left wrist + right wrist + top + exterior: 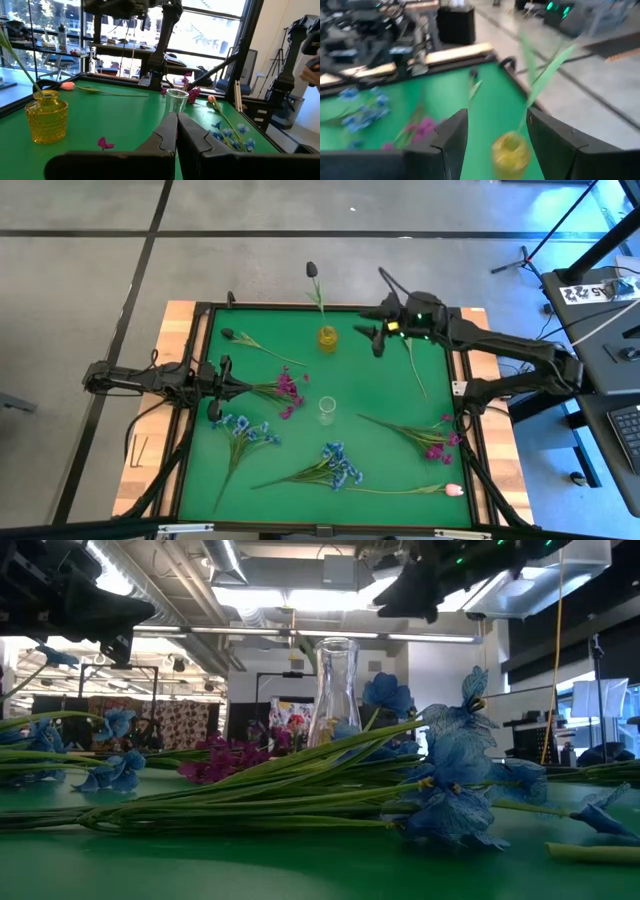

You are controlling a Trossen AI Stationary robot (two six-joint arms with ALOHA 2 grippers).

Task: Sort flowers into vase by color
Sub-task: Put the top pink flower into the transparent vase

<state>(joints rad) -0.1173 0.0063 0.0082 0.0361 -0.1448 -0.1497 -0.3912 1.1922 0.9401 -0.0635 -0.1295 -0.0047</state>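
Right gripper (378,340) stands wide just beside the yellow vase (327,338), which holds a dark tulip (312,269), apparently just released. Left gripper (226,388), closed and empty, waits well apart from the vase.

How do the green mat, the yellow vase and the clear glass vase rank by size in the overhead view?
1. green mat, by far the largest.
2. yellow vase and clear glass vase: they look about alike from above, so no ranking.

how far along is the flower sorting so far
Done: one dark tulip stands in the yellow vase. In hand: nothing; the right pincer is open beside that vase, the left pincer shut. Left: the clear vase looks empty, and magenta, blue and pink flowers lie on the mat.
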